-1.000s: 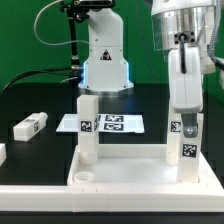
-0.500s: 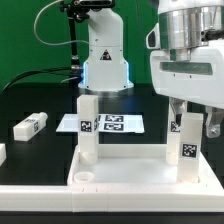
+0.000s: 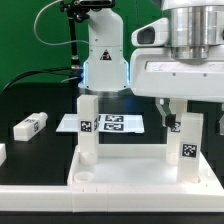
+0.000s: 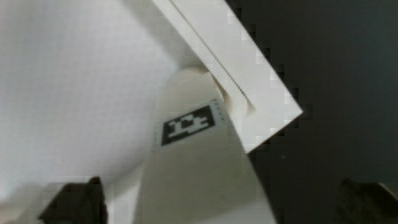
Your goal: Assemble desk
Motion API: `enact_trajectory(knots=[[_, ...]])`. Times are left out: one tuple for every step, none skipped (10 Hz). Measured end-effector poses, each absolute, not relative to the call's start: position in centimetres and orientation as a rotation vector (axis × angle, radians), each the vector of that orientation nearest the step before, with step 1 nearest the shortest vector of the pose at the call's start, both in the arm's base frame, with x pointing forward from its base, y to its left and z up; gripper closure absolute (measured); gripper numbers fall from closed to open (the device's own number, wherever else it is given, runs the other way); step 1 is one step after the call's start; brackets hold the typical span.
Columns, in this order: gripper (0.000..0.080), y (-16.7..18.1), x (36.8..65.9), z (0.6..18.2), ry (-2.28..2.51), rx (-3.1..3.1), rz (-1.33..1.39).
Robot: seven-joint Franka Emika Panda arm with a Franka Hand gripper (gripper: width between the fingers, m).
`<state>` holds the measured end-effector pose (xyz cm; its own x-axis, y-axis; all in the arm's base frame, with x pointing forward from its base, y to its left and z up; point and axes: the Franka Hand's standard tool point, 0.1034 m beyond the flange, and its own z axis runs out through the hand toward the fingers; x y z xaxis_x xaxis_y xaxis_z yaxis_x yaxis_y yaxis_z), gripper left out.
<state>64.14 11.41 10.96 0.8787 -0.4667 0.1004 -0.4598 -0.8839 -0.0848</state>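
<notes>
Over the front right-hand leg (image 3: 186, 138), the end effector (image 3: 177, 112) hangs released; any sideways nudge could tilt it.

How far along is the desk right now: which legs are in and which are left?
Three legs stand upright in the tabletop: one at the exterior view's left, two at its right. The tool hangs right over the front right leg, its fingers seemingly apart either side of the post; a grip can't be confirmed. One loose leg lies on the table, and the near-left corner socket is empty, so one more leg remains.
</notes>
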Motion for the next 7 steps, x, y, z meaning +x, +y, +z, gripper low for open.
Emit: enact_trajectory(knots=[[0.0151,11.56,64.11,10.95,0.728,-2.994,-0.183],[0.0151,11.51,64.11,10.95,0.773,-2.981,-0.183],[0.0245,11.50,64.12,10.95,0.795,-2.974,-0.182],[0.0428,11.54,64.10,10.94,0.917,-2.933,-0.177],[0.0428,11.51,64.06,10.91,1.009,-2.900,-0.172],[0.0507,11.25,63.96,10.84,1.081,-2.875,-0.165],[0.0507,11.18,63.96,10.85,1.223,-2.813,-0.159]])
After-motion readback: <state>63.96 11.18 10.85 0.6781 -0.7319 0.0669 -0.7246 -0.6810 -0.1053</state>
